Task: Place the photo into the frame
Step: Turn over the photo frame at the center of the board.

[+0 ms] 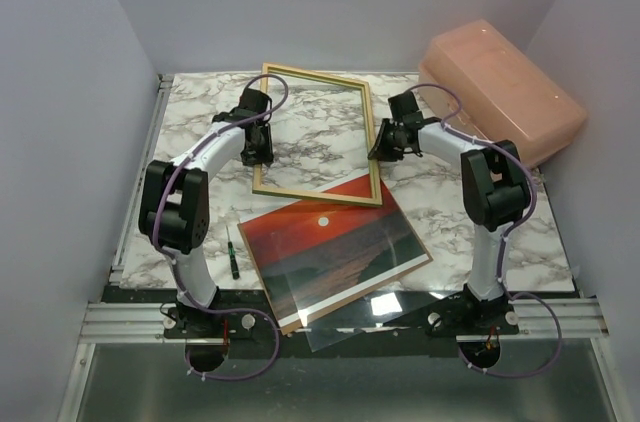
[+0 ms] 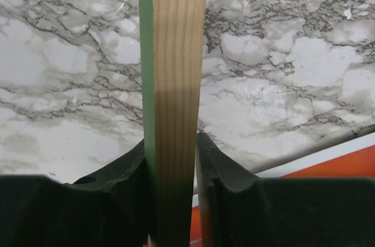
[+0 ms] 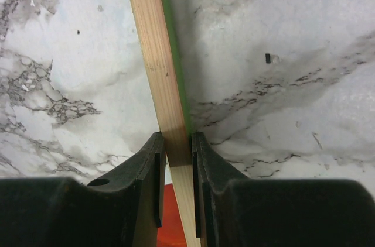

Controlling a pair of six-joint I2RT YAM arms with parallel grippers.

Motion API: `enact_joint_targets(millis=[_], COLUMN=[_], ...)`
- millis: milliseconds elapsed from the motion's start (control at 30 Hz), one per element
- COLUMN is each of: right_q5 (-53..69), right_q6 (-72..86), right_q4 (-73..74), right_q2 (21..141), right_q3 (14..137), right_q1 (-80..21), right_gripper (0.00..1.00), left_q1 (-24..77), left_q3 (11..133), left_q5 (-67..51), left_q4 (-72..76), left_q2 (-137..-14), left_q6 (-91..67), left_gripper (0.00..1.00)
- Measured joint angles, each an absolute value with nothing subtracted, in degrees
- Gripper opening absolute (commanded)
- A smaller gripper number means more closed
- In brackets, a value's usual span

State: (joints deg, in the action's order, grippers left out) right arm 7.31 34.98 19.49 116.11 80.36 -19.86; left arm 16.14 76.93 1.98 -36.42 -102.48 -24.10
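While your left gripper (image 1: 258, 142) is opening around the left rail of the frame (image 1: 315, 192), your right gripper (image 1: 385, 142) is clamped on the opposite rail, so you keep hold of the frame on the right side only.

Your left wrist view shows the left gripper (image 2: 171, 141) with a black finger on each side of the rail. The frame (image 2: 176, 54) turns its pale wood face to the camera, with a green strip along its left edge. In your right wrist view the right gripper (image 3: 176, 139) pinches its rail, and the frame (image 3: 155, 54) shows wood with green down its right edge.

From above, the frame sits wood side up over the marble table (image 1: 480, 232), towards the far half. Its left side is raised off the table.

The photo (image 1: 335, 237) lies picture side up, near you and turned at an angle. Its far edge meets the frame's near rail, and the frame's near right corner overlaps it. It shows as an orange patch in both wrist views (image 2: 345, 168) (image 3: 167, 218). A brown backing board (image 1: 283, 320) shows along the photo's edges — beneath it — and a clear sheet (image 1: 350, 317) overhangs the near table edge.

A small green-handled screwdriver (image 1: 232, 254) lies left of the photo. A pink box (image 1: 500, 87) sits at the far right.
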Motion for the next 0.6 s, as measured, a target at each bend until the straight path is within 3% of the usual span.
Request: enact_joint_targets(millis=[33,200,300,600], right_q5=[7.3,7.5,8.2,8.9], right_q6=[35.2,36.5,37.6,40.7], right_q4=[19.4,18.9,18.7,17.6], right_q2=[116.6,119.3,120.7,123.3], right_q3=[80.9,84.4,86.2,89.0], right_q1=[-19.8,-19.8,-20.0,-20.5], right_gripper=[0.00,0.00,0.00,0.00], left_q1=[15.7,14.2,13.9,11.9], left_q3=[77.9,83.5,86.8,93.4], left_q5=[1.7,-0.2,-1.6,-3.8], left_q4=[-36.5,-37.3,-38.3,-42.4], left_q2=[-103.8,-109.8,-112.4,-114.9], left_q6=[-23.4,-21.8,-21.1,-22.1], left_gripper=[0.39,0.77,0.95,0.99])
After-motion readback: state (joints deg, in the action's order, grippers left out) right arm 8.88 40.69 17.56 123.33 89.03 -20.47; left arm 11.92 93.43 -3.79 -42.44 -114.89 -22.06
